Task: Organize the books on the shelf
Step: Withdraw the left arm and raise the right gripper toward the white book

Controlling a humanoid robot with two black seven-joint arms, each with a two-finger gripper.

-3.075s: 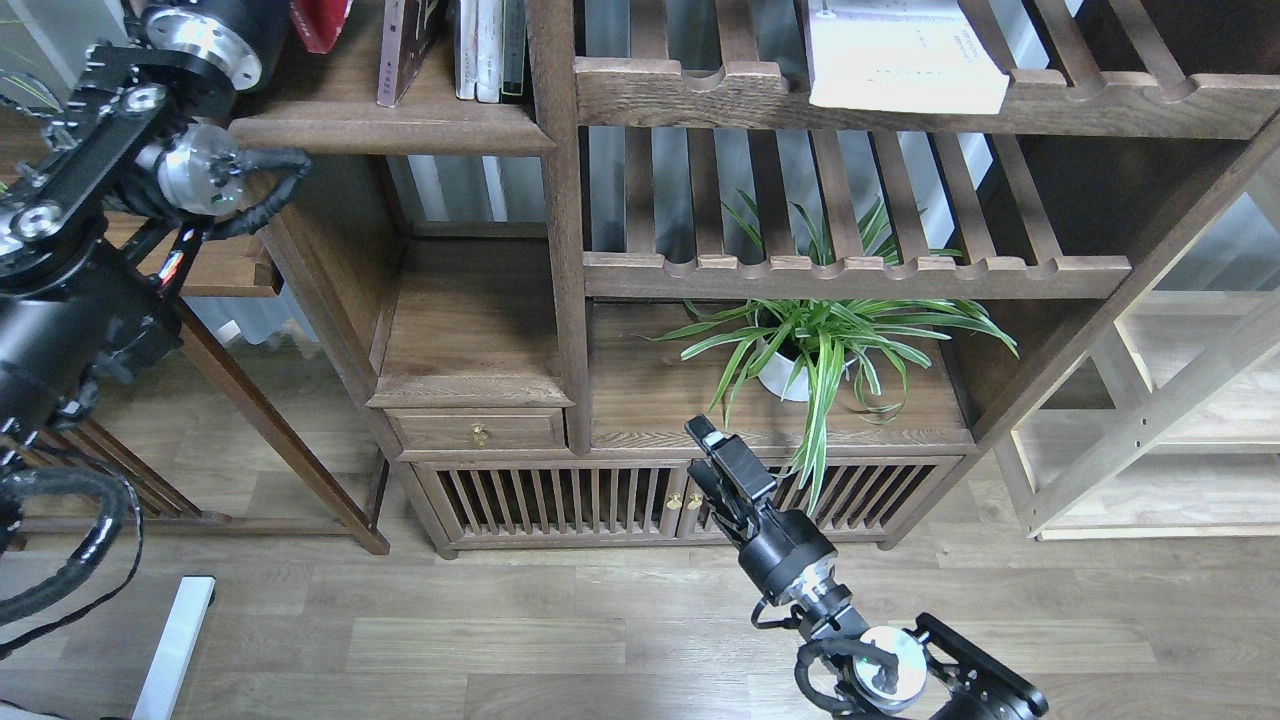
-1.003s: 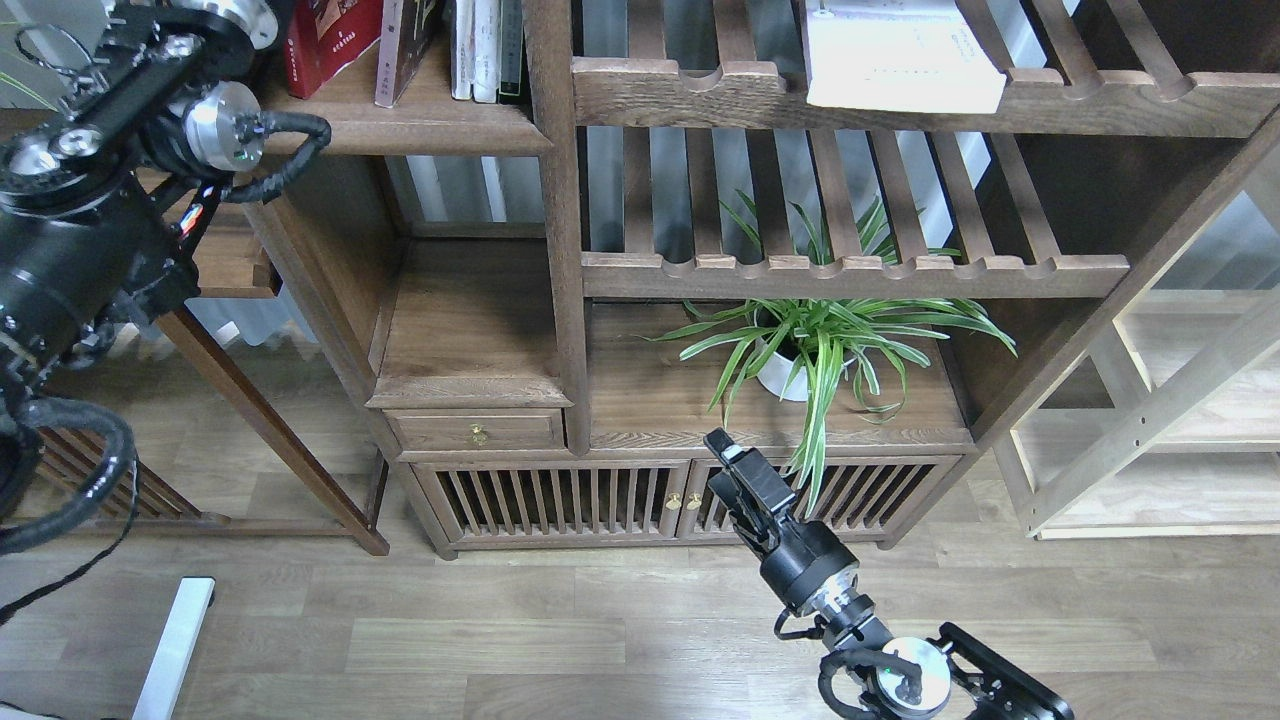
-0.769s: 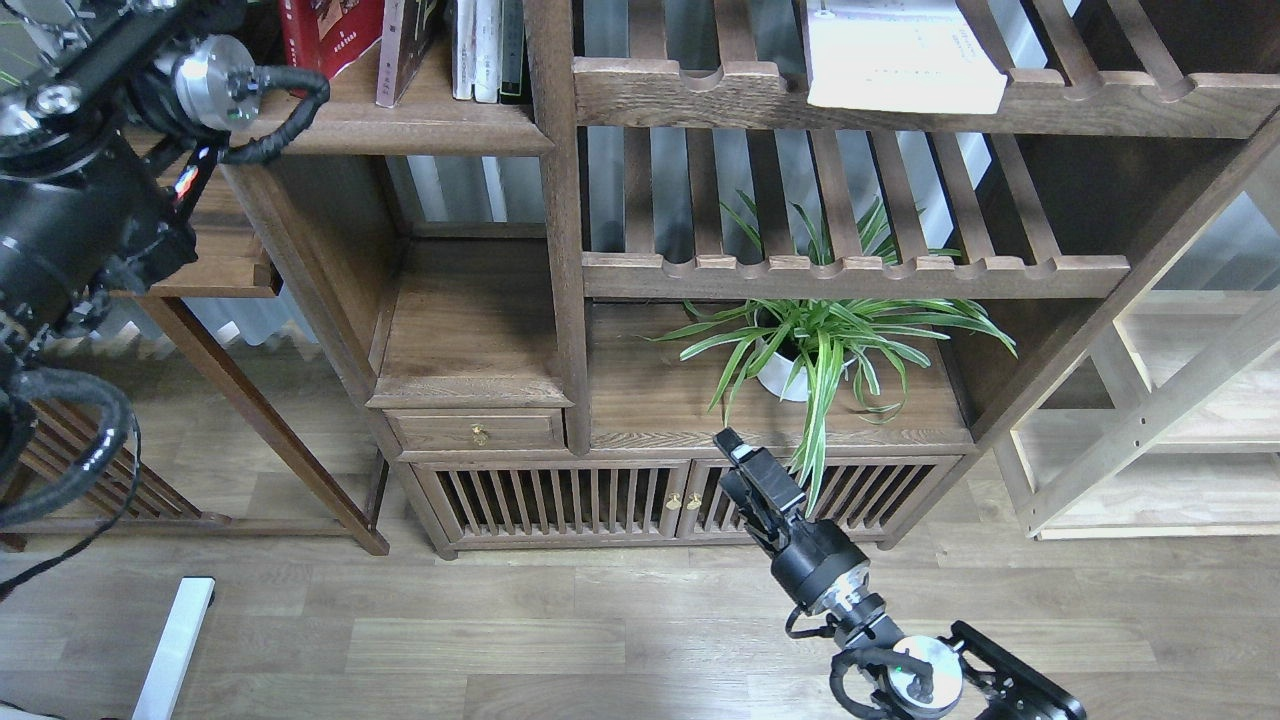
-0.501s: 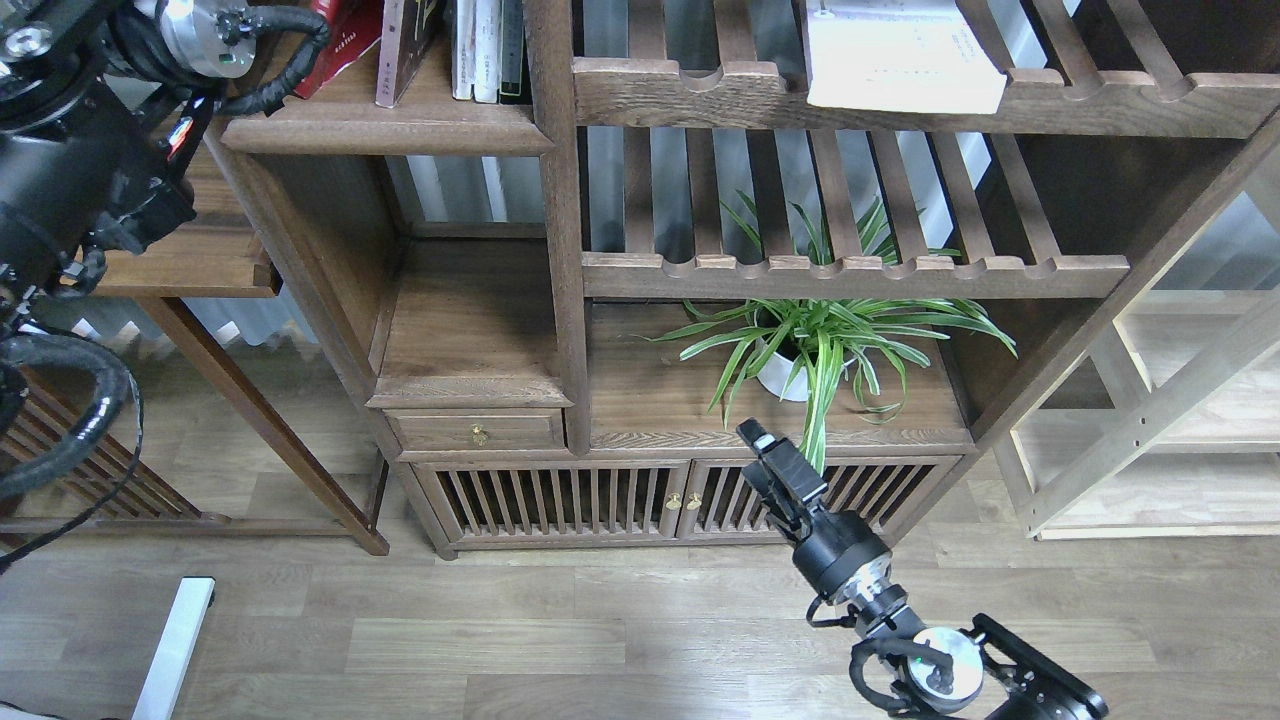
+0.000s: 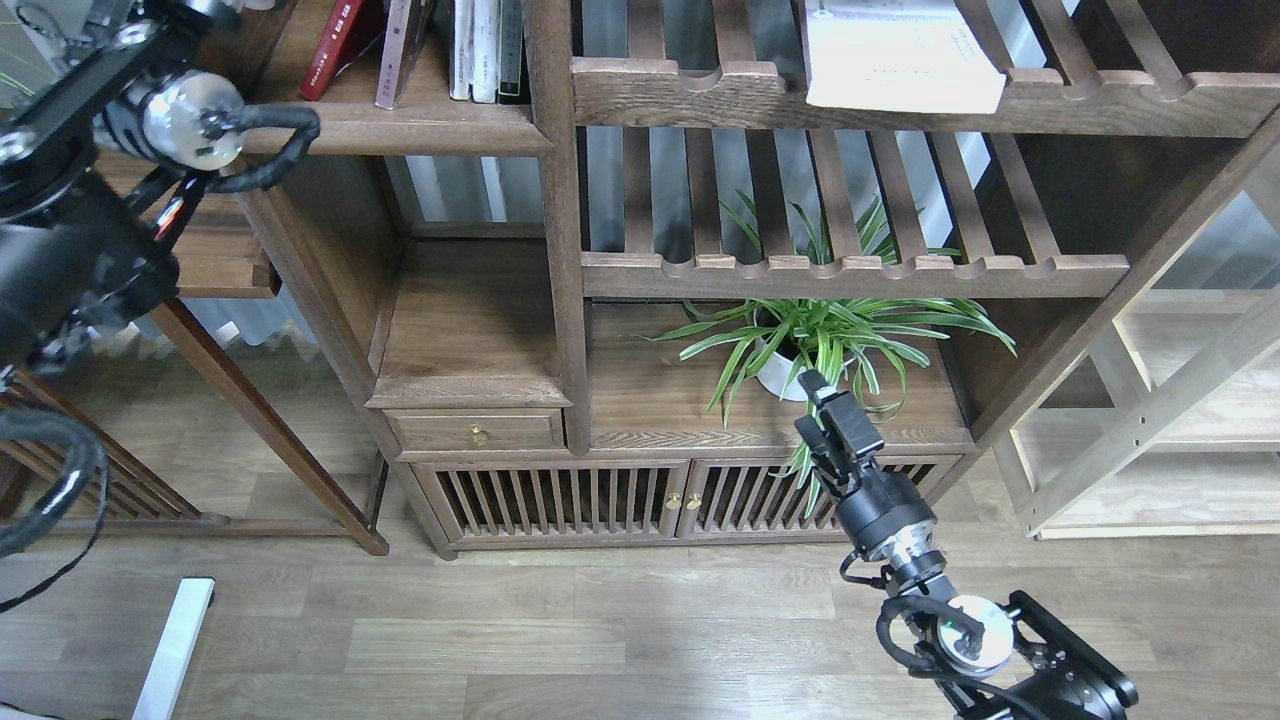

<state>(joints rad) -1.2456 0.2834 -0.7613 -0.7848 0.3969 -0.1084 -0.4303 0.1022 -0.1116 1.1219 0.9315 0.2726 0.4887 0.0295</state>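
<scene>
On the shelf [image 5: 400, 128] at the top left, a bright red book [image 5: 333, 48] leans with its top toward the right. A dark maroon book [image 5: 400, 50] stands just right of it. The thick white book [image 5: 900, 55] lies flat on the upper slatted rack at the right. My left arm [image 5: 185, 105] rises along the shelf's left end and its gripper is beyond the top edge. My right gripper [image 5: 822, 395] hangs in front of the low cabinet, at the potted plant's leaves, holding nothing. How far its dark fingers are apart cannot be told.
Thin white- and dark-spined books [image 5: 487, 45] stand right of the maroon one, against the post [image 5: 560, 230]. A potted plant [image 5: 810, 340] sits on the cabinet top. A drawer with a brass knob [image 5: 480, 434] lies below the middle board. A side table [image 5: 215, 265] stands at the left.
My right gripper has moved right and up, from in front of the cabinet doors to the plant's leaves. My left arm has shifted beside the shelf, and the red book now shows narrower and leaning.
</scene>
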